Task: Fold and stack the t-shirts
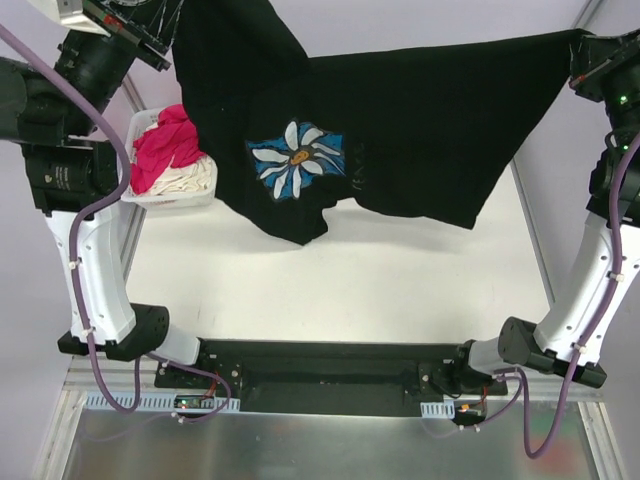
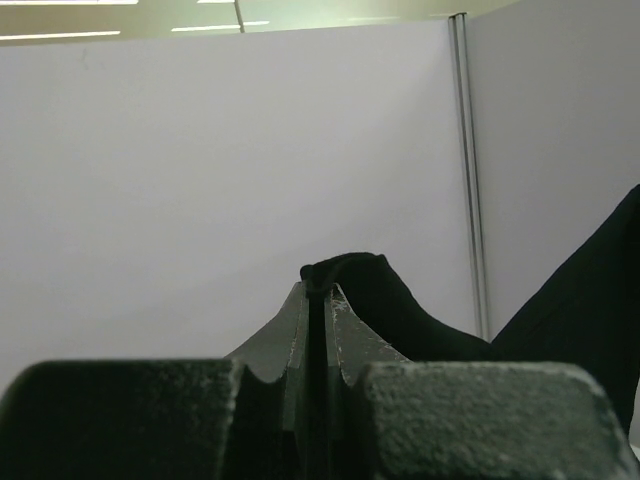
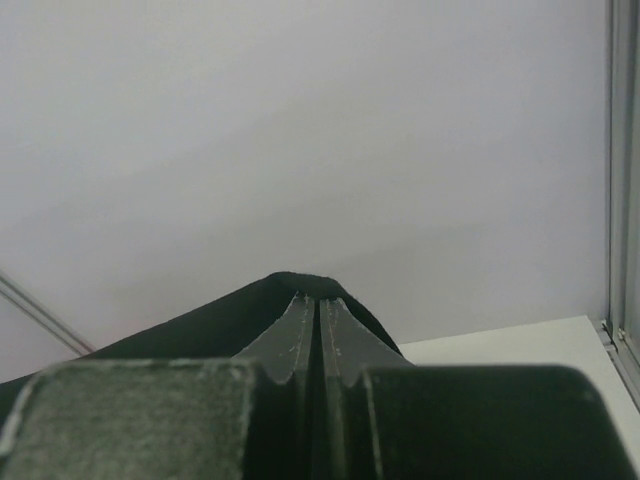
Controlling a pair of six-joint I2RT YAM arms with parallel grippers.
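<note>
A black t-shirt (image 1: 420, 120) with a white daisy on a blue square (image 1: 297, 158) hangs stretched in the air between both arms, above the table. My left gripper (image 1: 172, 40) at the top left is shut on one edge of it; black cloth (image 2: 350, 275) pokes out past the closed fingertips (image 2: 320, 292). My right gripper (image 1: 583, 45) at the top right is shut on the opposite edge, with cloth (image 3: 200, 325) draped over its tips (image 3: 318, 300). A magenta-pink t-shirt (image 1: 160, 150) and a cream t-shirt (image 1: 195, 180) lie bunched in the basket.
The white plastic basket (image 1: 170, 197) stands on the left of the white table (image 1: 350, 280), close to the left arm (image 1: 95, 250). Metal frame posts (image 1: 530, 230) line the table's right side. The shirt's lower hem hangs near the table's middle.
</note>
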